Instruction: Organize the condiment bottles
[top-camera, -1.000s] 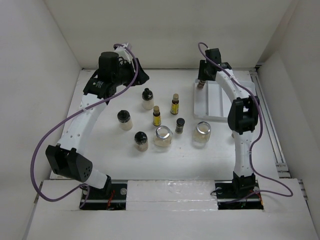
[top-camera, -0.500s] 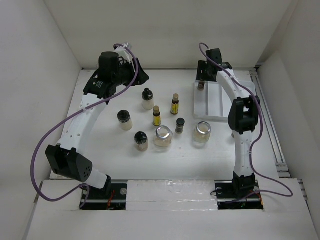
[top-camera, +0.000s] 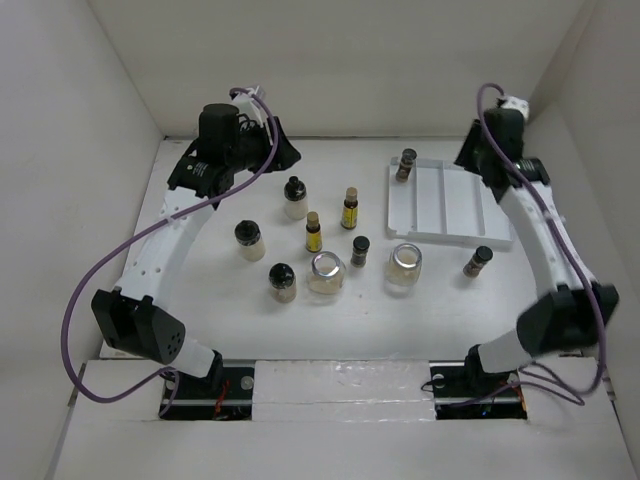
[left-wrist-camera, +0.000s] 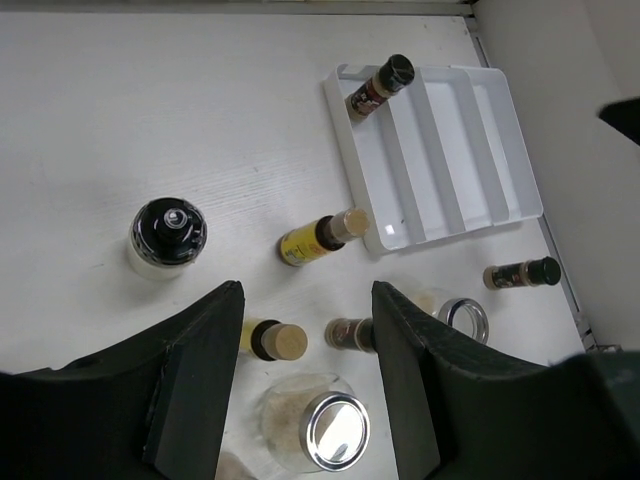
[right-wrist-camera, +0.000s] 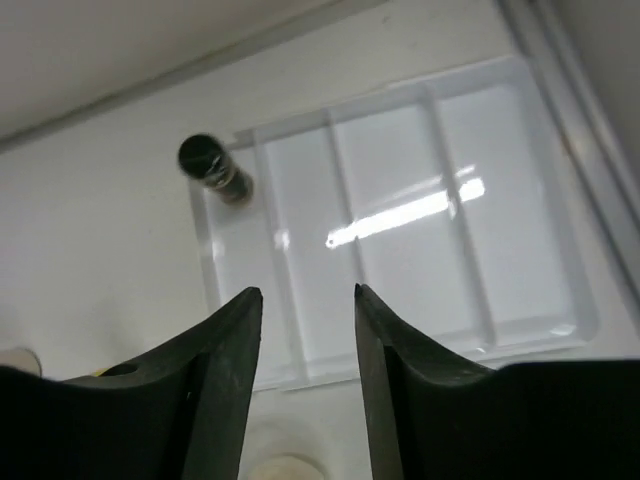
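Observation:
A dark spice jar (top-camera: 406, 163) stands in the far left corner of the white tray (top-camera: 455, 222); it also shows in the left wrist view (left-wrist-camera: 380, 87) and the right wrist view (right-wrist-camera: 213, 167). On the table stand two amber bottles (top-camera: 350, 208) (top-camera: 314, 232), a spice jar (top-camera: 360, 250), two silver-lidded jars (top-camera: 326, 273) (top-camera: 403, 267) and three cream bottles (top-camera: 294, 197) (top-camera: 249, 240) (top-camera: 282, 282). Another spice jar (top-camera: 479, 261) stands at the tray's front right. My left gripper (left-wrist-camera: 308, 290) is open and empty, high above the bottles. My right gripper (right-wrist-camera: 307, 292) is open and empty above the tray (right-wrist-camera: 400, 230).
White walls close in the table on the left, back and right. A rail (top-camera: 540, 250) runs along the right side, beside the tray. My right arm (top-camera: 540, 230) arcs over the table's right edge.
My right gripper has left the spice jar standing in the tray's far left corner and swung up and right. The arm no longer hides the spice jar by the tray's front right.

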